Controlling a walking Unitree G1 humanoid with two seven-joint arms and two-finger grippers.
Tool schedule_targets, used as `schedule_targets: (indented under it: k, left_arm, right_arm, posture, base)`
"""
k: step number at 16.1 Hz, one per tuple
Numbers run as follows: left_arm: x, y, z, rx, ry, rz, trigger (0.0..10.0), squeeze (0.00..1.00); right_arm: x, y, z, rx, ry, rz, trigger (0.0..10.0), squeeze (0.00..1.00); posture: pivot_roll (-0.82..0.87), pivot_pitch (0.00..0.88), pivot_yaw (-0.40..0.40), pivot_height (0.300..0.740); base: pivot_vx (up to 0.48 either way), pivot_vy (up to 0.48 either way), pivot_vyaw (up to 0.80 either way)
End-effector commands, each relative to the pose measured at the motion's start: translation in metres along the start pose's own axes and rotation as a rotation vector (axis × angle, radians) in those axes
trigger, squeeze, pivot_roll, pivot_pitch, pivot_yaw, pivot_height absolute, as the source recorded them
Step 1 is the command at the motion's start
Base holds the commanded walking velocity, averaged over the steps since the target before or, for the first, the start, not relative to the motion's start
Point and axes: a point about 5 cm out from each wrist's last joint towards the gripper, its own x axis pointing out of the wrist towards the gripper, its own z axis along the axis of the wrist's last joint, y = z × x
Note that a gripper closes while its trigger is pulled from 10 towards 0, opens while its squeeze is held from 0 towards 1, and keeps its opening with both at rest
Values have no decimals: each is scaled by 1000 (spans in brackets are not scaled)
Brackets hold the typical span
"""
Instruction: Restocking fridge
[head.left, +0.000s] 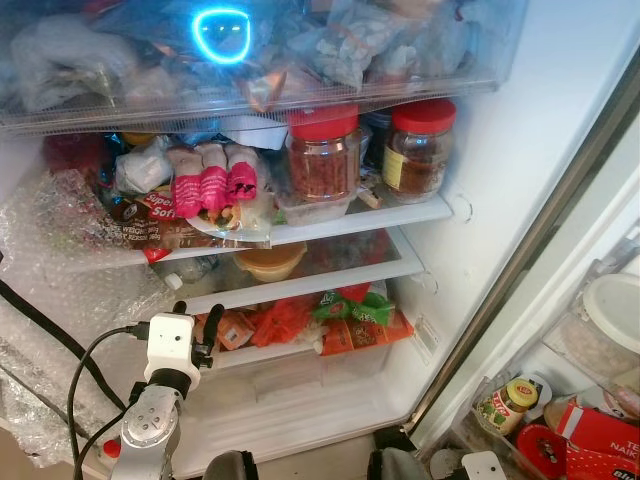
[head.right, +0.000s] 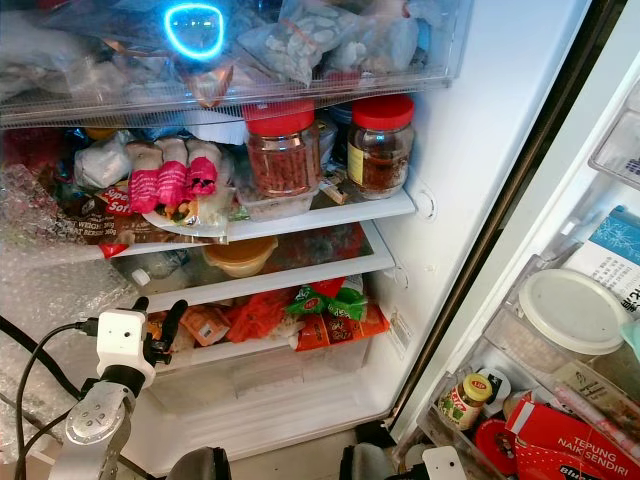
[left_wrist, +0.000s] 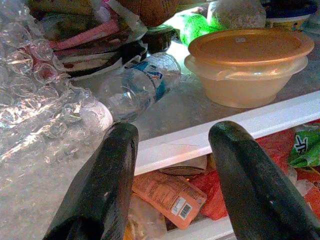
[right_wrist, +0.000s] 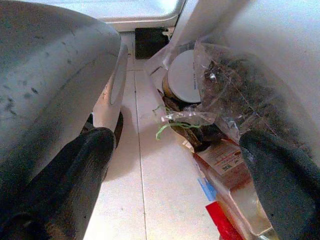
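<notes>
The fridge stands open before me, its shelves packed. My left gripper (head.left: 197, 318) is raised in front of the third shelf's white edge (left_wrist: 210, 137), open with nothing between its fingers. Just beyond it a clear water bottle (left_wrist: 137, 87) lies on its side on that shelf, beside an orange lidded bowl (left_wrist: 247, 62). Orange and green packets (head.left: 350, 320) fill the shelf below. My right gripper (right_wrist: 180, 165) hangs low near the floor by the door's bins, open and empty.
Bubble wrap (head.left: 70, 260) bulges along the fridge's left side. Two red-lidded jars (head.left: 323, 150) and a plate of pink-wrapped food (head.left: 215, 185) sit on the upper shelf. The door bins (head.left: 505, 400) at the right hold jars, a white lid and red packets.
</notes>
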Motion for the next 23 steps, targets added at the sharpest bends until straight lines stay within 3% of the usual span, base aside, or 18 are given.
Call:
schedule_targets:
  k: [1, 15, 23]
  left_arm:
    - [1, -1, 1, -6, 4, 1, 10000, 0]
    - [6, -9, -3, -25, 30, -13, 10000, 0]
    - [4, -5, -8, -34, 52, 18, 10000, 0]
  right_arm:
    - [-1, -2, -2, 12, 2, -10, 10000, 0]
    - [0, -2, 1, 16, -8, -10, 10000, 0]
    - [0, -2, 3, 19, -13, -7, 10000, 0]
  posture:
    - [-130, 0, -20, 631]
    - [-125, 0, -28, 631]
    - [-120, 0, -32, 631]
  base:
    - [-251, 0, 0]
    - [-310, 0, 0]
    - [-322, 0, 0]
